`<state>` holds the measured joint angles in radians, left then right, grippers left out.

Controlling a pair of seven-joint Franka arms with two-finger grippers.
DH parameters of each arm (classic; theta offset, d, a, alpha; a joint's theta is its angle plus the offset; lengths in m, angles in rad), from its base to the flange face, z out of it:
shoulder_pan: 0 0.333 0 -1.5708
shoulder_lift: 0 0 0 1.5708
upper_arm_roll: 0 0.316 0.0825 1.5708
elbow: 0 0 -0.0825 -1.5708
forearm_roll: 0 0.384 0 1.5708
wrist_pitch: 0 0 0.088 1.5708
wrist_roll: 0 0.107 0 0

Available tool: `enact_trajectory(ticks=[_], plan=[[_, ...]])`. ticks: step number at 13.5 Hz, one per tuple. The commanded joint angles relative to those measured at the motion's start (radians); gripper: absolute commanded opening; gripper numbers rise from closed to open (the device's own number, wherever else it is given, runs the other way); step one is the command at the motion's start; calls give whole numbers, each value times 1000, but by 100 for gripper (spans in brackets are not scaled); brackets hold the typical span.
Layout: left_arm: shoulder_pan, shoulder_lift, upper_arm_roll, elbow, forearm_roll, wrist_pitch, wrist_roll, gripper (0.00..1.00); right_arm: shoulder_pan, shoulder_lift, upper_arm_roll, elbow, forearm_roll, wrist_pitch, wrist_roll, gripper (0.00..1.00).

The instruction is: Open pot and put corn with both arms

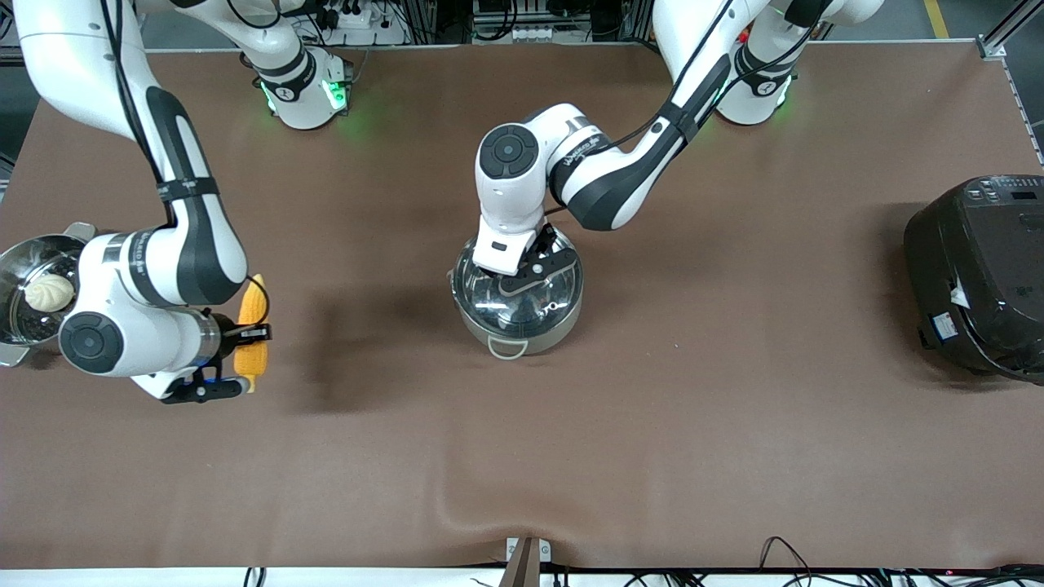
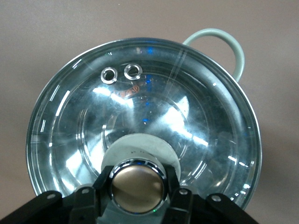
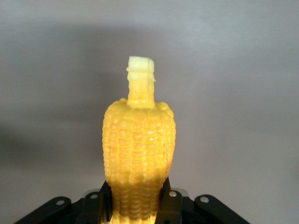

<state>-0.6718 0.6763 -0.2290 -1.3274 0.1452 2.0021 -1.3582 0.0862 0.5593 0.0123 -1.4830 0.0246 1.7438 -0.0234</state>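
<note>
The shiny steel pot (image 1: 522,333) stands mid-table with its glass lid (image 1: 563,285) on it. My left gripper (image 1: 522,273) is down on the lid. In the left wrist view its fingers (image 2: 103,184) sit against both sides of the round metallic knob (image 2: 138,185), shut on it. The lid (image 2: 187,116) fills that view, with one pot handle (image 2: 233,46) past its rim. My right gripper (image 1: 249,334) is shut on the yellow corn (image 1: 253,306) and holds it above the table toward the right arm's end. In the right wrist view the corn (image 3: 139,149) points its pale stub away from the gripper (image 3: 139,205).
A steel steamer pot (image 1: 16,269) with a white bun (image 1: 49,291) stands at the right arm's end of the table, beside the right arm's wrist. A big black cooker (image 1: 979,277) stands at the left arm's end. Brown cloth covers the table.
</note>
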Motion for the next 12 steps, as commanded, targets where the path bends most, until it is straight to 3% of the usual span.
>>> enact_trajectory(ticks=[1,4,9,12], plan=[[3,-26,5,17,25,-6,-30,0,65,-2,6,85,84,-107,67,0],[47,-105,5,10,33,-78,-19,0,167,-25,11,127,92,-208,175,0],[150,-208,-1,5,20,-195,89,0,236,-48,15,130,182,-213,238,0],[266,-259,-7,-7,-31,-204,146,0,366,-29,11,150,172,-153,423,0]])
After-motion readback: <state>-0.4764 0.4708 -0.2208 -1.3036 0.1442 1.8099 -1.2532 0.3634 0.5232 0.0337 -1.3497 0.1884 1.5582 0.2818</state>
